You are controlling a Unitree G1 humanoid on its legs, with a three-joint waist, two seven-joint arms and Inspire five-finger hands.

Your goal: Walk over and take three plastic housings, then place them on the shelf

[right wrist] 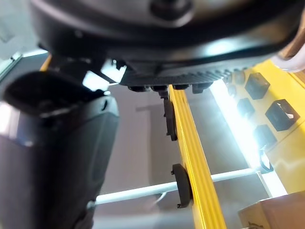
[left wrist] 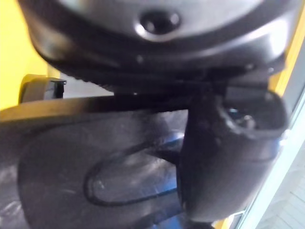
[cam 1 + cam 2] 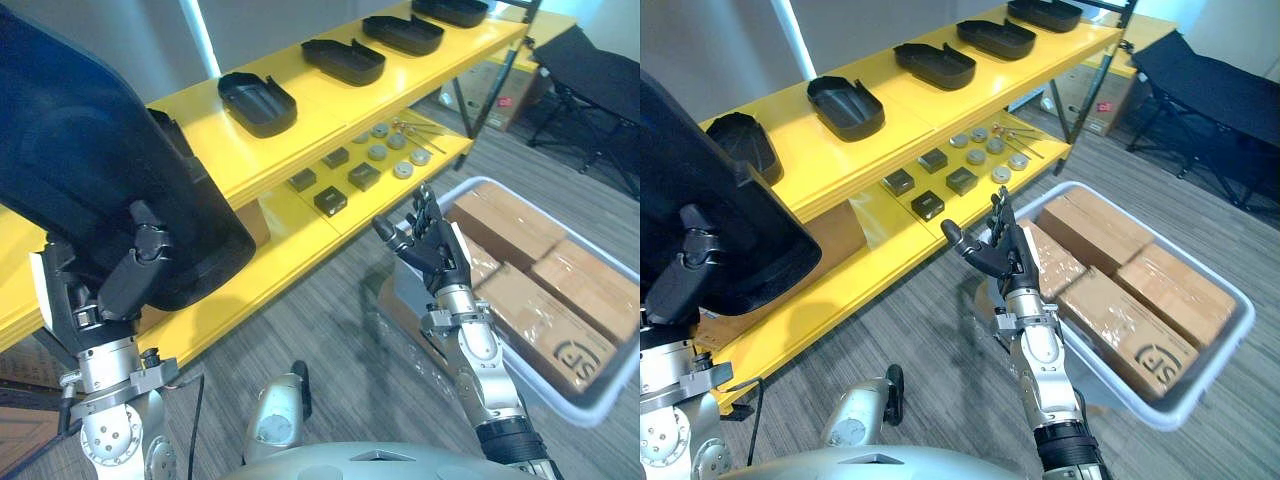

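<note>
Left eye view: large glossy black plastic housing (image 3: 90, 160) at 9 o'clock, off the shelf, gripped by left hand (image 3: 130, 270), fingers curled round its lower rim. Long yellow two-tier shelf (image 3: 200, 130) running from 9 to 1 o'clock. Shelved housings (image 3: 258, 102), same black tray shape, lying hollow side up in a row on the top tier. Judged: placing well under way, held piece not yet set down. Cannot tell which shelved ones count toward the three.

Right eye view: five on the top tier, nearest shelved housing (image 3: 740, 145) at 10 o'clock, just beside the held one. Right hand (image 3: 995, 245) at centre, raised, fingers straight and spread, holding nothing. Behind it at 4 o'clock, pale grey plastic bin (image 3: 1180, 405) packed with brown film-wrapped cardboard boxes (image 3: 1160, 285). On the lower tier at 12 o'clock, small black square blocks (image 3: 928, 205) and round grey metal discs (image 3: 992, 174).

Left wrist view: thumb pressed down on the smooth, shiny black housing wall, with an oval recess moulded in.

Right wrist view: hand released, nothing in the grasp; yellow shelf edge and black blocks beyond.
</note>
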